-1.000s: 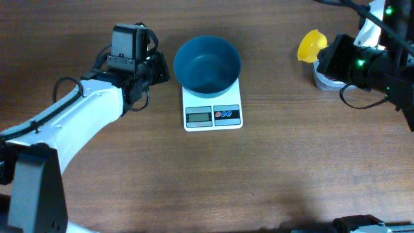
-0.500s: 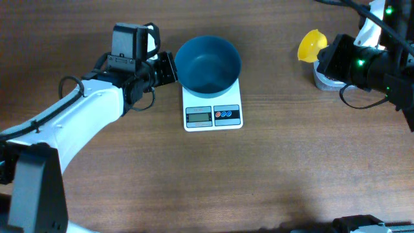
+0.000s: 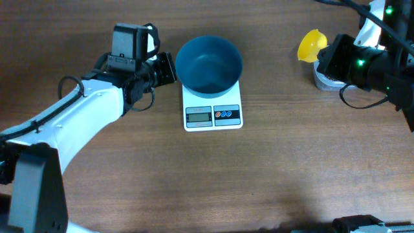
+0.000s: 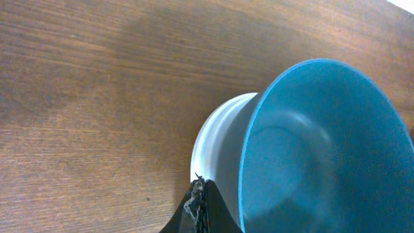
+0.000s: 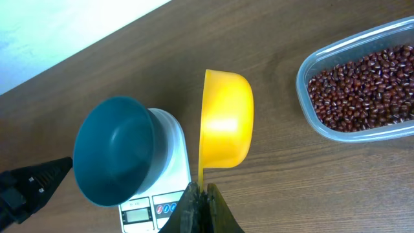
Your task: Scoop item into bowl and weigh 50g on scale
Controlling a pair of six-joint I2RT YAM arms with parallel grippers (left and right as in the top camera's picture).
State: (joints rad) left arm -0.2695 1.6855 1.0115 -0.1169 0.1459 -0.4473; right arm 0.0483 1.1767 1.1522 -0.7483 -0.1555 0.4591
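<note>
The teal-blue bowl point(image 3: 208, 63) stands on the white scale point(image 3: 213, 115); no beans show in it. My left gripper point(image 3: 169, 67) is shut and empty, its tips at the bowl's left side. In the left wrist view the tips point(image 4: 202, 194) lie by the scale's edge point(image 4: 217, 139), beside the bowl point(image 4: 323, 149). My right gripper point(image 5: 202, 191) is shut on the handle of a yellow scoop point(image 5: 225, 123), held in the air right of the bowl point(image 5: 116, 149). The scoop point(image 3: 312, 44) looks empty. The beans point(image 5: 362, 84) lie in a clear tub.
The clear rectangular tub point(image 5: 343, 134) sits on the wooden table at the far right. In the overhead view it point(image 3: 323, 80) is mostly hidden under my right arm. The left arm's white link crosses the table's left front.
My left gripper has moved right, up to the bowl's left side, and the bowl seems shifted slightly right. The right arm and scoop have not moved.
</note>
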